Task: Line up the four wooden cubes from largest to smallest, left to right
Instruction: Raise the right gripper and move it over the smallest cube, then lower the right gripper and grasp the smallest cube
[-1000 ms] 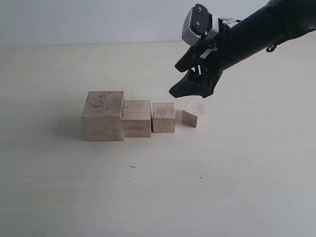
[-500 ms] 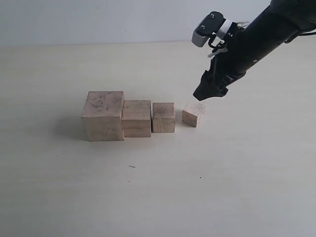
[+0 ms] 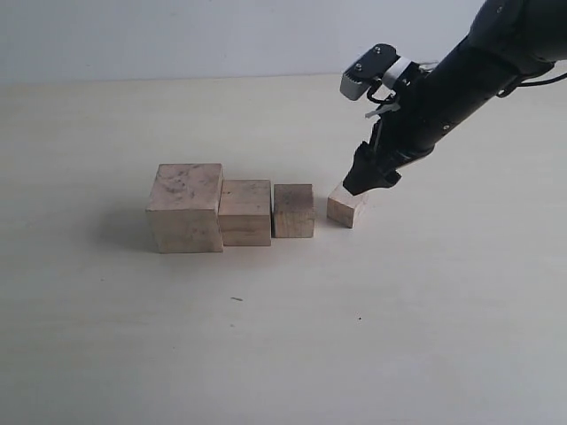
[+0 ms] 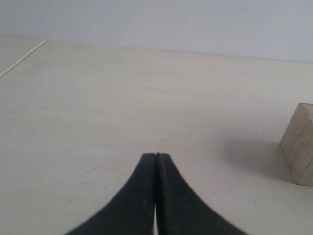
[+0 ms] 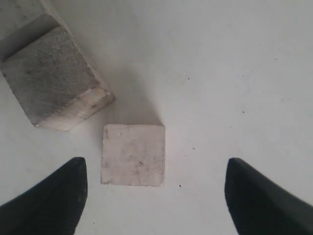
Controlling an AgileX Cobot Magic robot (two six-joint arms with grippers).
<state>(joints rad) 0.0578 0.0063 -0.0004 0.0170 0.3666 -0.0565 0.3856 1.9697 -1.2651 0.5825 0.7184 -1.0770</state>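
The 4 wooden cubes stand in a row on the table [image 3: 399,336], graded from left to right: the largest cube [image 3: 184,207] touches the 2nd cube [image 3: 244,212], the 3rd cube [image 3: 293,211] sits just beside that, and the smallest cube [image 3: 346,205] lies a little apart at the right end, turned slightly out of line with the others. These blocks look like plain dry wood, so I would expect them to be light, rigid and not fragile. Their flat matte faces should give decent friction, though the smallest cube is probably light enough to skid or spin if nudged on only 1 side. The safest hold looks to be on 2 opposite vertical faces, low and centred, with the jaws square to those faces. The right tool [image 3: 361,180] reaches in from the far right on a steeply sloped arm, pointing down just above the far right edge of the smallest cube. Whether it touches cannot be told. The right wrist view shows it released, with the 2 jaws spread wide to either side of that block and gripping nothing. The left tool [image 4: 155,155] is clenched on nothing, well above bare table, with the edge of a cube off to 1 side.
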